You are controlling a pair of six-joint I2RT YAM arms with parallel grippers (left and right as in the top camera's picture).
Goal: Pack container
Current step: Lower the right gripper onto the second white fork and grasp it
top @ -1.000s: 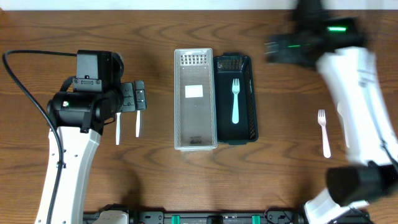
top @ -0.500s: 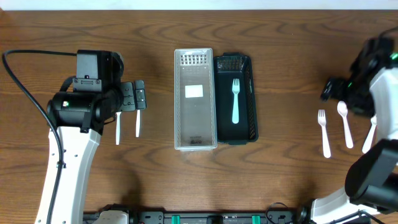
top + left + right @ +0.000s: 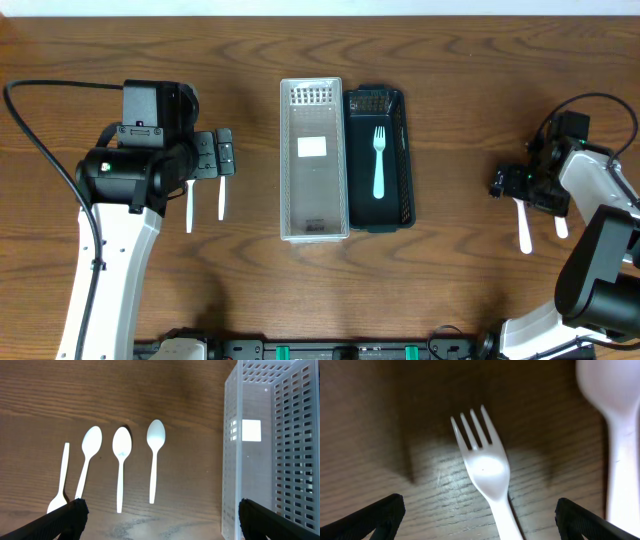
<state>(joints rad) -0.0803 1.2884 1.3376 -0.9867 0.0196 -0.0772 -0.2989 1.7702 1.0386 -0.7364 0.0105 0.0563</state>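
Note:
A white mesh basket (image 3: 284, 160) and a dark basket (image 3: 407, 160) stand side by side mid-table; a light blue fork (image 3: 379, 160) lies in the dark one. My right gripper (image 3: 520, 185) is open, low over a white fork (image 3: 524, 228) at the right. In the right wrist view the fork (image 3: 482, 465) lies between my fingertips (image 3: 480, 517), with a white spoon (image 3: 620, 435) beside it. My left gripper (image 3: 212, 155) is open and empty above white spoons (image 3: 222, 197). The left wrist view shows three spoons (image 3: 121, 460) ahead of my left gripper (image 3: 160, 520), and the white basket (image 3: 270, 450) at the right.
A further white utensil (image 3: 62, 475) lies left of the spoons. Another white spoon (image 3: 561, 226) lies right of the white fork. A black cable (image 3: 40, 150) runs along the left arm.
The right arm swung from the back of the table to the right side and came down over the white fork. The left arm has not moved.

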